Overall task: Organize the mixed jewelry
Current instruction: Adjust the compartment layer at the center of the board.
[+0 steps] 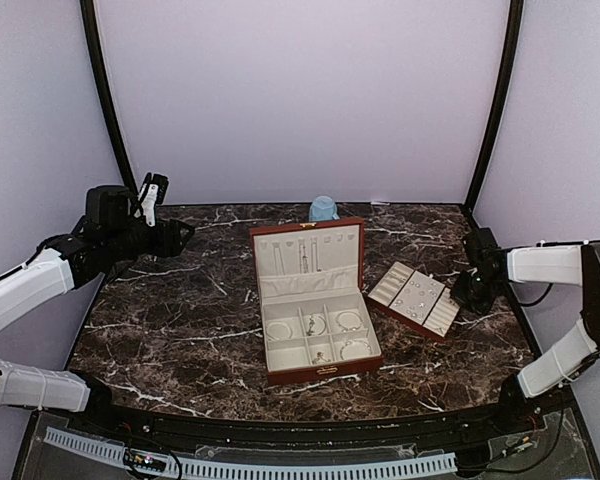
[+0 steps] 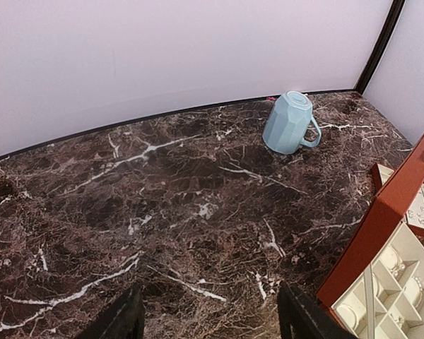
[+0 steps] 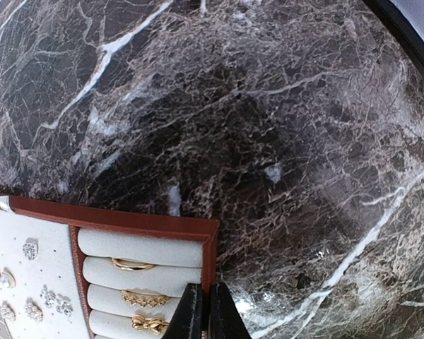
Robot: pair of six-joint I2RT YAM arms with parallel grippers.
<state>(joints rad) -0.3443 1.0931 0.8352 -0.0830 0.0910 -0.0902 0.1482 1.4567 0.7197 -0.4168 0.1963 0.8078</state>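
The jewelry lies in two holders. Thin hoops and chains (image 1: 349,321) sit in the compartments of the open reddish-brown box (image 1: 315,375). Gold-coloured rings (image 3: 133,265) and small studs (image 3: 30,248) sit in the cream slotted tray (image 1: 405,322). My right gripper (image 1: 463,298) is at the tray's right end. In the right wrist view it (image 3: 206,314) is shut on the tray's brown side wall (image 3: 210,254). My left gripper (image 1: 185,233) hovers over the table's far left, open and empty, also in the left wrist view (image 2: 212,318).
A pale blue mug (image 1: 323,208) stands upside down behind the box, near the back wall; it shows in the left wrist view (image 2: 290,121). The box's raised lid (image 2: 381,219) stands to the right of my left gripper. Black frame posts stand at both back corners.
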